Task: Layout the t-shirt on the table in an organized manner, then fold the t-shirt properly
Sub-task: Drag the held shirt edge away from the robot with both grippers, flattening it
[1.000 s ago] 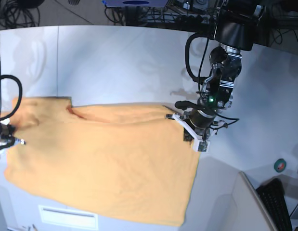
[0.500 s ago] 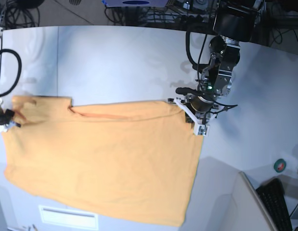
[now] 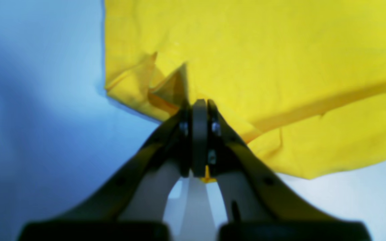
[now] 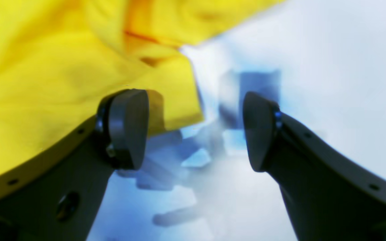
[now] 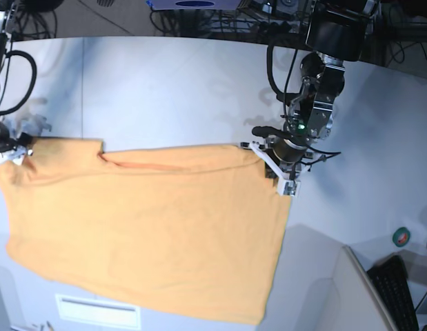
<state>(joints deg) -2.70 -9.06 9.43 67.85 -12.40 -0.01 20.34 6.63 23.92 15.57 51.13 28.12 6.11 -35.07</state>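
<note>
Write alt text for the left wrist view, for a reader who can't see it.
The left gripper, seen from just behind its fingers, is shut on the edge of the t-shirt, with a small fold of cloth bunched up beside the pinch. The shirt fills the upper right, over the pale table.

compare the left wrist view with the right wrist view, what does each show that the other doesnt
Only the left wrist view shows the left gripper shut on a bunched edge of the t-shirt, cloth pinched between the pads. Only the right wrist view shows the right gripper open, pads wide apart, nothing between them, with the shirt's edge beside one pad. Both show yellow-orange cloth lying over the pale table.
</note>
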